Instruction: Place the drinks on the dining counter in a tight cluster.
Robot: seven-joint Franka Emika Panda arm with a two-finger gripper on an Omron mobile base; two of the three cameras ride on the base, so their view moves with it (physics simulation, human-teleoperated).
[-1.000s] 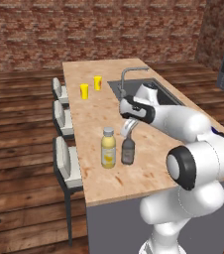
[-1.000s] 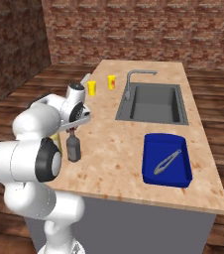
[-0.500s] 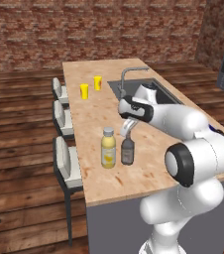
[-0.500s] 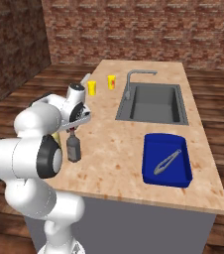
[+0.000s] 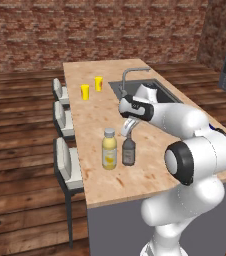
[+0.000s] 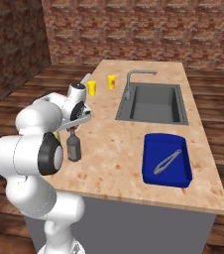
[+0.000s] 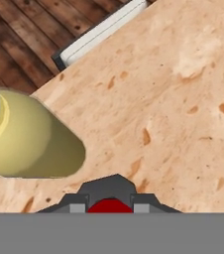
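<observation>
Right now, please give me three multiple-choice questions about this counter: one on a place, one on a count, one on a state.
1. Where is the yellow bottle?
A. In the sink
B. Beside the dark bottle
C. On the blue tray

2. How many small yellow cups are there?
A. One
B. Two
C. Four

3. What is the gripper doing?
A. Shut on the dark bottle's cap
B. Open above the sink
C. Holding tongs

B: they stand side by side. B: two near the faucet. A: the red cap sits between its tips.

Below the hand (image 5: pixel 126 131), the dark bottle (image 7: pixel 108 198) shows its red cap and part of its dark body at the frame's bottom. Beside it, the yellow bottle (image 7: pixel 27 134) is cropped on the left.
</observation>
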